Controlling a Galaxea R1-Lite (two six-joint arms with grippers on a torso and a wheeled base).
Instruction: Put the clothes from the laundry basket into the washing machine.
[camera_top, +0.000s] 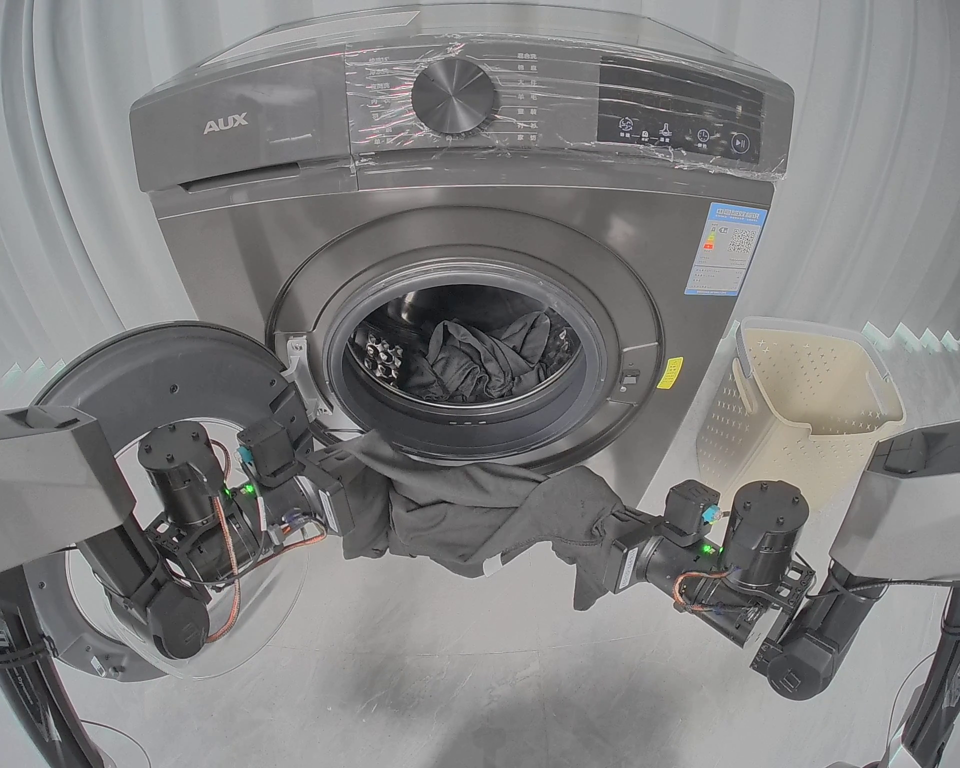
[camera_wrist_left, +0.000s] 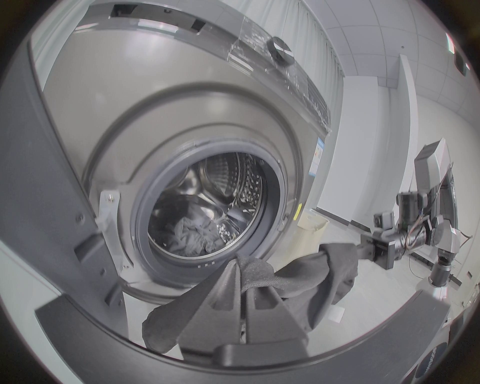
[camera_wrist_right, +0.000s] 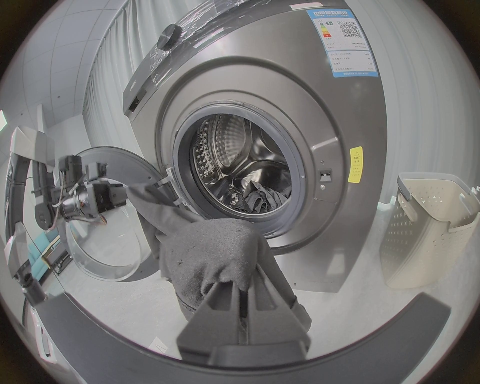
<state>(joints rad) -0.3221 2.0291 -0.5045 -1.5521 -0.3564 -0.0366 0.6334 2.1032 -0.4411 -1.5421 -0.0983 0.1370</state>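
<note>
A dark grey garment hangs stretched between my two grippers just below the open mouth of the washing machine. My left gripper is shut on its left end, and in the left wrist view the gripper pinches the cloth. My right gripper is shut on the right end; the right wrist view has this gripper clamped on bunched cloth. Dark clothes lie inside the drum. The cream laundry basket stands to the machine's right.
The round machine door is swung open to the left, behind my left arm. Grey floor lies in front of the machine. A curtain hangs behind the machine.
</note>
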